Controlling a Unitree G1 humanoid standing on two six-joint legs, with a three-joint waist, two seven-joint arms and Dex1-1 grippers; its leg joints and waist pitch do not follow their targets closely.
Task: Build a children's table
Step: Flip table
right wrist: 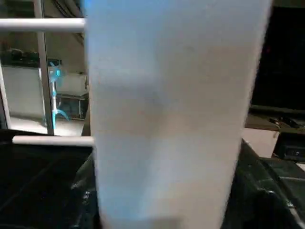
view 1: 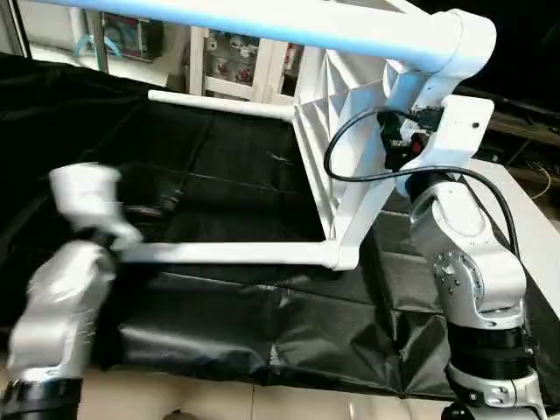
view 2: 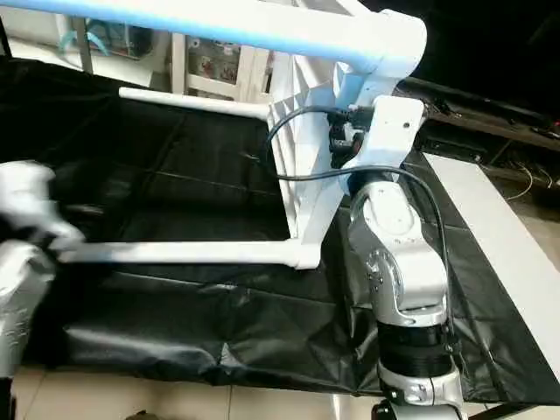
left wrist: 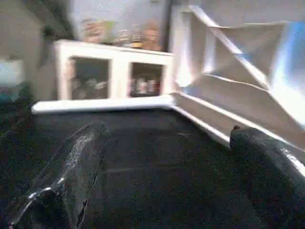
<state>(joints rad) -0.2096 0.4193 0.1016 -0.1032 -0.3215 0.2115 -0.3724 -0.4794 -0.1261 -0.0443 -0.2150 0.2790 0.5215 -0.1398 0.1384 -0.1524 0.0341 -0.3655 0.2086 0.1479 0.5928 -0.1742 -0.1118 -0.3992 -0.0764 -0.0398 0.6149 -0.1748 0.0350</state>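
Note:
The children's table top [view 1: 348, 122] stands on edge on the black cover, its ribbed underside facing left. Three white legs stick out of it to the left: one high across the view [view 1: 262, 26], one far and low [view 1: 219, 103], one near and low [view 1: 236, 254]. My left gripper [left wrist: 167, 138] is open with nothing between its fingers, and it points at the far leg [left wrist: 105, 104] and the top [left wrist: 238, 95]. My left wrist [view 1: 87, 201] hovers by the near leg's free end. My right arm [view 1: 464, 254] reaches up to the top's upper corner socket [view 1: 455, 39], and the top's broad edge stands close before its wrist camera.
The black-covered work table [view 1: 245, 324] ends near the floor at the front. A white shelf unit [view 1: 236, 66] stands behind it. At the right is a white surface [view 1: 529, 214], with dark shelving and cables beyond.

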